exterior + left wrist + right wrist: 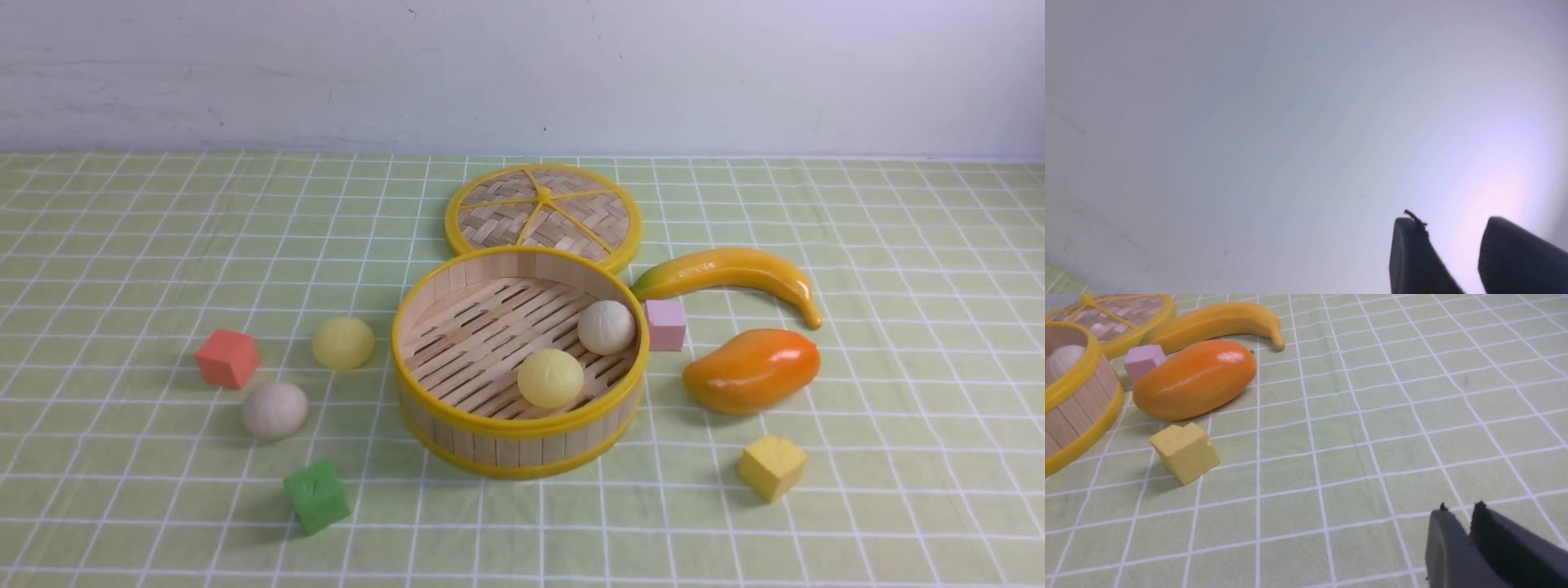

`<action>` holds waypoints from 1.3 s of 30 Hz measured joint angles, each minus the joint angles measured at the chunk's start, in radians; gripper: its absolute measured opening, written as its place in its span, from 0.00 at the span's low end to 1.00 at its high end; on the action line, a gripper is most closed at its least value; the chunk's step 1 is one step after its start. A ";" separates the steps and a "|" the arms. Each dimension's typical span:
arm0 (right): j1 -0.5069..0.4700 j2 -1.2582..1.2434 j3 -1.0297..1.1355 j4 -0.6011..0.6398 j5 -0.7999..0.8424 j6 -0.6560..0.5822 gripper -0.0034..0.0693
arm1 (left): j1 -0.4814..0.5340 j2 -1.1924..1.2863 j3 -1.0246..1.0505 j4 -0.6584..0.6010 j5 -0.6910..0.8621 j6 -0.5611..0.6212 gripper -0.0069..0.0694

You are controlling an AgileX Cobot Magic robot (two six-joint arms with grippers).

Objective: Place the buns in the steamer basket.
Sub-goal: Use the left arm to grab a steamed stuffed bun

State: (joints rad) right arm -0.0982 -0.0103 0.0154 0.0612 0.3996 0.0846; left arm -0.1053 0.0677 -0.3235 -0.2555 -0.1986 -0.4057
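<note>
Steamer basket: centre of the checked cloth, with its lid lying flat behind it.

Buns, four:
- Bun 1: off-white, inside the basket by its right wall.
- Bun 2: yellow, inside, near the front rim.
- Bun 3: yellow, out on the cloth just left of the basket.
- Bun 4: off-white, further left, between the red cube and the green cube.

Left gripper: facing the wall, jaws apart, empty.

Right gripper: low over bare cloth, jaws barely parted, empty.

Hazards:
- A glancing finger may set a round bun rolling.
- A neighbouring cube may get pinched instead.
- A low carry may clip the rim and shift the basket.
</note>
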 joint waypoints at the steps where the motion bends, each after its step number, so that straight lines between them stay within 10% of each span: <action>1: 0.000 0.000 0.000 0.000 0.000 0.000 0.17 | 0.000 0.023 -0.049 0.000 0.033 0.009 0.40; 11: 0.000 0.000 0.000 0.001 0.000 0.000 0.19 | 0.000 0.533 -0.480 0.000 0.649 0.031 0.40; 22: 0.000 0.000 0.000 0.001 0.000 0.001 0.21 | 0.000 0.900 -0.512 0.060 0.671 0.083 0.40; 39: 0.000 0.000 0.000 0.001 0.000 0.001 0.23 | 0.000 1.419 -0.815 0.054 1.103 0.120 0.40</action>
State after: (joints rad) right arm -0.0982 -0.0103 0.0154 0.0620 0.3996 0.0857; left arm -0.1053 1.4863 -1.1385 -0.2018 0.9048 -0.2861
